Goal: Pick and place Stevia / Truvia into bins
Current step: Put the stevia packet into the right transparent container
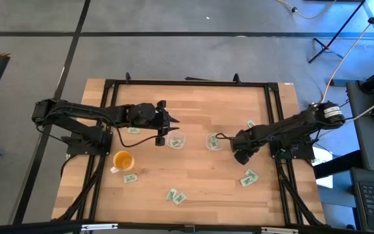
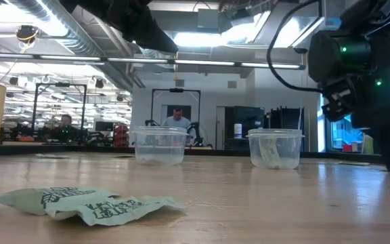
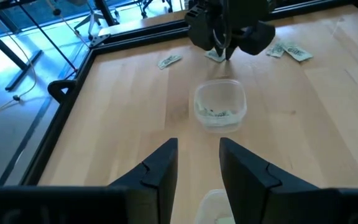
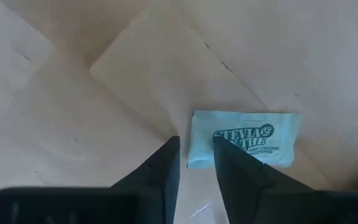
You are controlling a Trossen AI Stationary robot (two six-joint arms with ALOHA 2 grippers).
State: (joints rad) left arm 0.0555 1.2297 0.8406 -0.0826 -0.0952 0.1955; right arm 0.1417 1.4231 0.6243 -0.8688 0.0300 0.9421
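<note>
Crumpled Stevia packets (image 2: 87,203) before bins (image 2: 160,144)

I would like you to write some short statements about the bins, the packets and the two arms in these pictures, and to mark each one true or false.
1. Two clear bins stand near the table's middle. True.
2. The orange cup lies on the right arm's side. False: it stands on the left arm's side.
3. The right gripper points down at a Stevia packet on the wood. True.
4. The left gripper holds a packet. False: its fingers are open and empty.
5. All packets are in the bins. False: several lie on the table.
</note>
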